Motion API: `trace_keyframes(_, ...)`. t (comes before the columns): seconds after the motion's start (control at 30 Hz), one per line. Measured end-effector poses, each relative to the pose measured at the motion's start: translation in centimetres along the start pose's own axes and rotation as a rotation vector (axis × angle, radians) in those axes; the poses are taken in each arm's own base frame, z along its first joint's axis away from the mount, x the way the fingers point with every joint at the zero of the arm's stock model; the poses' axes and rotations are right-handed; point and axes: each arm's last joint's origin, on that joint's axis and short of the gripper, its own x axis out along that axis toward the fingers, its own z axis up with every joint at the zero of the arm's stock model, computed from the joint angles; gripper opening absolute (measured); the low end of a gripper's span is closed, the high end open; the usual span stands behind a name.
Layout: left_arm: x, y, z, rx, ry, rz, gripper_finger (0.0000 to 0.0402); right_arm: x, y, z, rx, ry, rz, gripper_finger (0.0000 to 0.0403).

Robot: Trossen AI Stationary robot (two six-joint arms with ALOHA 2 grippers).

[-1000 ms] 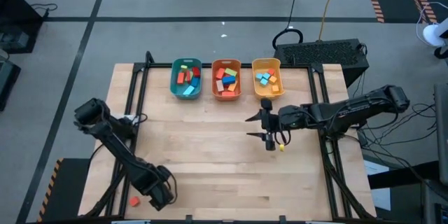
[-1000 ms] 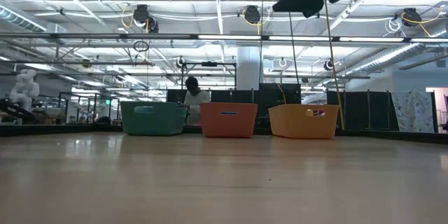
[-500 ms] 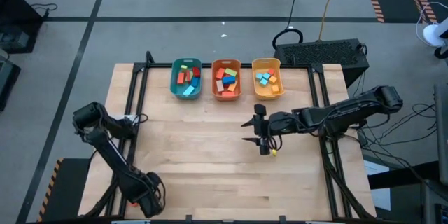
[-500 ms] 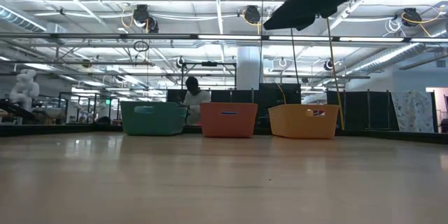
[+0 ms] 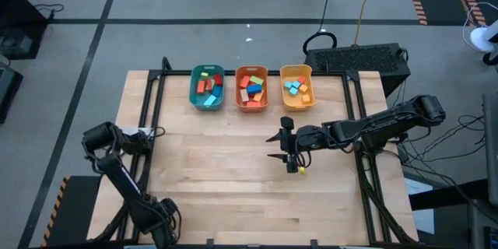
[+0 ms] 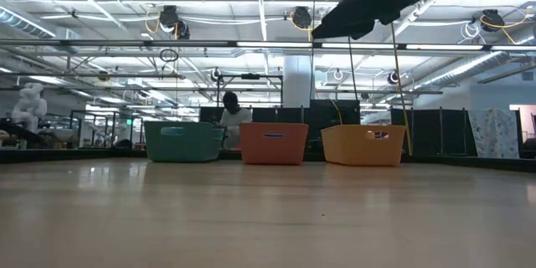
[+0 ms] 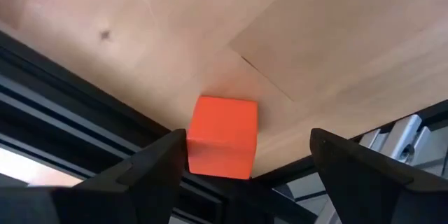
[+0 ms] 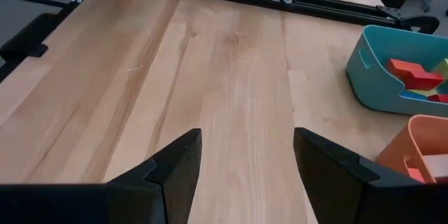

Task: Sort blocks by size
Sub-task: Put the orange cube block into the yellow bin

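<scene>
Pale, smooth wooden desk (image 5: 226,156) showing grain; matt orange block (image 7: 222,137); smooth plastic bins (image 5: 250,88) lying glossy.

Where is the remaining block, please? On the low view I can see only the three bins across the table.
Observer: One orange-red cube sits at the near left corner of the table, right by the edge.
Operator: Is the left claw on it?
Observer: The left claw is open, straddling the cube without gripping it.
Operator: And the right one?
Observer: The right claw hangs open and empty over mid-table.
</scene>
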Motion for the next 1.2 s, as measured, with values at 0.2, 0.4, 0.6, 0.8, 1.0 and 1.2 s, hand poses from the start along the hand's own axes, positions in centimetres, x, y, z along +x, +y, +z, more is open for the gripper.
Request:
trace_keyframes(0.2,0.1,0.0,-0.1,0.003,-0.009,-0.006,0.0274,0.0,0.1,0.0,0.007,-0.003,0.003,0.0212)
trace_keyframes(0.4,0.5,0.1,-0.5,0.023,-0.077,-0.014,0.0205,-0.1,0.5,0.1,-0.003,-0.006,0.016,0.0212)
trace_keyframes(0.6,2.0,0.6,-0.3,0.015,-0.035,-0.053,0.0149,-0.1,0.7,0.1,-0.007,-0.006,0.02,0.0212)
trace_keyframes(0.8,2.4,0.9,0.3,0.014,-0.02,-0.047,0.0141,-0.1,0.7,0.1,-0.002,-0.011,0.019,0.0212)
trace_keyframes(1.0,1.8,1.0,1.7,0.05,-0.075,-0.034,0.0143,-0.1,0.7,0.4,0.009,-0.037,0.018,0.0212)
trace_keyframes(1.2,0.9,1.0,3.6,0.077,-0.142,-0.029,0.0144,0.1,0.8,0.6,0.021,-0.062,0.018,0.0212)
